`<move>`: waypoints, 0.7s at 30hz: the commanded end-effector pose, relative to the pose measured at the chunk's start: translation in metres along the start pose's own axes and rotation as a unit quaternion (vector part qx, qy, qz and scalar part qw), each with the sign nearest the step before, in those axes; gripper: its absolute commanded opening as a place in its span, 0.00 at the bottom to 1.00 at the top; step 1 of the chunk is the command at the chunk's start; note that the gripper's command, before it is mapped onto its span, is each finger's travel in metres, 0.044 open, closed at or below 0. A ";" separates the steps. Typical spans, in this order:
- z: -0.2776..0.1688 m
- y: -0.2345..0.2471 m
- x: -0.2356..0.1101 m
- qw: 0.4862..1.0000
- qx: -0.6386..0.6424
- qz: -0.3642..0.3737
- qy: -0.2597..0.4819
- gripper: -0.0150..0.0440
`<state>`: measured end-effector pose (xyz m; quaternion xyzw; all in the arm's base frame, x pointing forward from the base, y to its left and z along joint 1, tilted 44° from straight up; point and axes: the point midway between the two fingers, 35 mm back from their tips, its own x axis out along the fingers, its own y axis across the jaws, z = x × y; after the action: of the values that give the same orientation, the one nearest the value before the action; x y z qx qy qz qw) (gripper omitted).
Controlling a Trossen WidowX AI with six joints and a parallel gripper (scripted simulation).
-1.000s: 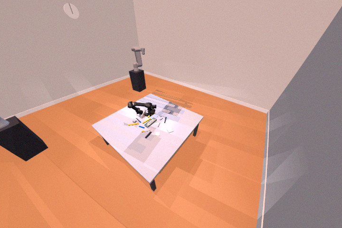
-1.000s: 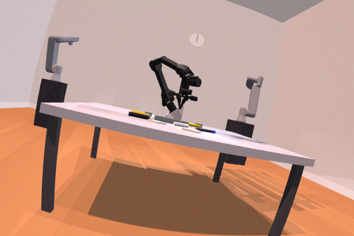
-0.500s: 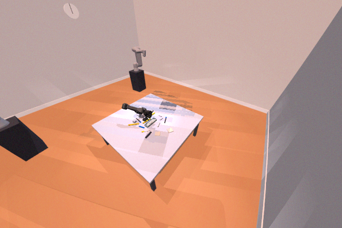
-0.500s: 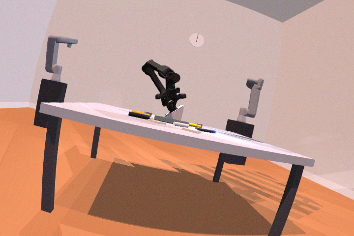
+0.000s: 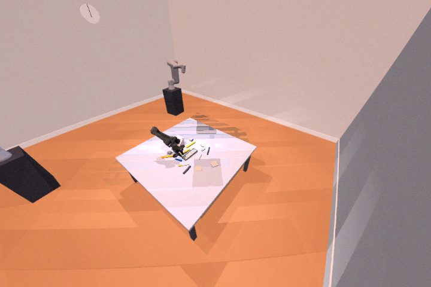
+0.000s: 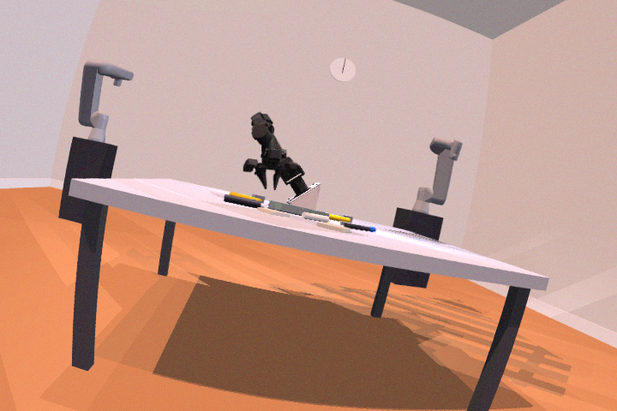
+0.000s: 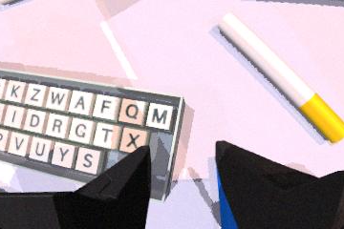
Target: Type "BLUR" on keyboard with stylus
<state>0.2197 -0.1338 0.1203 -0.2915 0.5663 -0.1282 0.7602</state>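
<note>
My gripper (image 5: 182,155) (image 6: 270,187) (image 7: 182,152) is open, with nothing between its fingertips, above the desk by the keyboard's right end. The keyboard (image 5: 190,154) (image 7: 82,125) lies flat; in the wrist view R and U show at the left, while B and L are out of frame. A blue item (image 7: 226,205) shows partly behind the right finger. A white stick with a yellow end (image 7: 280,69) lies beyond the keyboard's right end. A dark pen with a blue tip (image 5: 208,151) (image 6: 360,226) lies past the keyboard. Which item is the stylus I cannot tell.
Yellow sticks (image 5: 190,144) (image 5: 167,156) lie around the keyboard. A black cylinder (image 5: 187,170) (image 6: 242,200) and two pale square pads (image 5: 198,168) (image 5: 214,163) lie on the desk (image 5: 188,202). A white slanted stand (image 6: 309,196) is beside the arm's base.
</note>
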 end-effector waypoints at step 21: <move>-0.018 -0.026 0.001 0.998 -0.034 -0.048 -0.030 0.51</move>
<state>0.2069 -0.1589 0.1342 -0.3461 0.5327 -0.1388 0.7597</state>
